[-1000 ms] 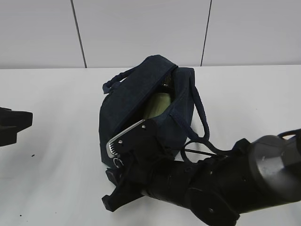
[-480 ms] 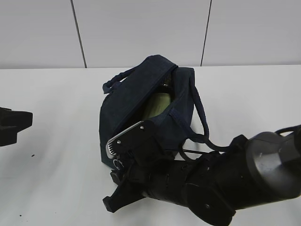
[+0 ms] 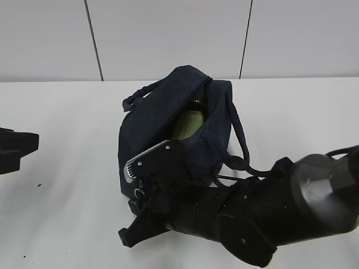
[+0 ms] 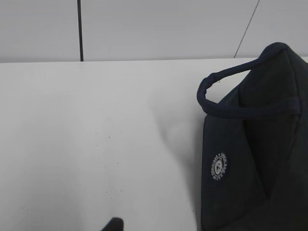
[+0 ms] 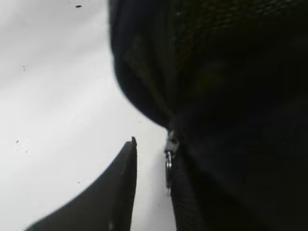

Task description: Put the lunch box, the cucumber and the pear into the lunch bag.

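The lunch bag (image 3: 168, 126) is sitting on the white table (image 3: 61, 168), nearer its back edge than its front, with its mouth gaping toward the right. A pale green lid, the lunch box (image 3: 188, 124), is showing inside the opening; the cucumber and pear cannot be made out. One loop handle (image 3: 143, 93) is arching off the bag's back left corner, and the other (image 3: 238, 137) is drooping down the right side onto the table.

The right gripper (image 3: 137, 204) is pressing against the bag's near end. In the right wrist view one dark finger (image 5: 108, 197) is standing just beside the zipper pull (image 5: 169, 154); whether the claw is wide or pinching cannot be told.

The left gripper (image 3: 14, 148) is waiting at the table's left edge, well apart from the bag, its claw about half open. Bare table is lying open between them and along the right edge.
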Available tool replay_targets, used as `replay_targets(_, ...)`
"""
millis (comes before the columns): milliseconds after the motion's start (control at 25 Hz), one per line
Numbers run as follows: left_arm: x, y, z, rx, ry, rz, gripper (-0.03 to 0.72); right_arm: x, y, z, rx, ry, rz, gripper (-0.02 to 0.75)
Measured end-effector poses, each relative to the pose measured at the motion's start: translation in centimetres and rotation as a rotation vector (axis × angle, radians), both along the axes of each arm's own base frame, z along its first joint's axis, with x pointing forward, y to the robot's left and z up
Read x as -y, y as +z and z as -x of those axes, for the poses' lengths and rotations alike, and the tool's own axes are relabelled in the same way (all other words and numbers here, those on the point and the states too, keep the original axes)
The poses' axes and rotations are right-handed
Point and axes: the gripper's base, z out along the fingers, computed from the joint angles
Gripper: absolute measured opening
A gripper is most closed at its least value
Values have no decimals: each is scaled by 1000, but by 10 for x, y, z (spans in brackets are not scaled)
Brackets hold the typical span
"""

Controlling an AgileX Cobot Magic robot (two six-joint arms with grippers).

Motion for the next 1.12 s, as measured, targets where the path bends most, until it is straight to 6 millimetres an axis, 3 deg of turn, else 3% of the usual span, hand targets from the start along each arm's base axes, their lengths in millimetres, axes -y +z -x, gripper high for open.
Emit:
replay_targets(480,0,0,0,0,0,0,309,-3,1,-2,-27,0,18,202)
replay_targets(560,0,0,0,0,0,0,309,-3,1,-2,-30,1,21,173)
replay_targets(720,0,0,0,0,0,0,309,-2,0,-1,-45,2,35,9)
replay_targets(1120,0,0,0,0,0,0,309,0,2,2,-92,6,76,6)
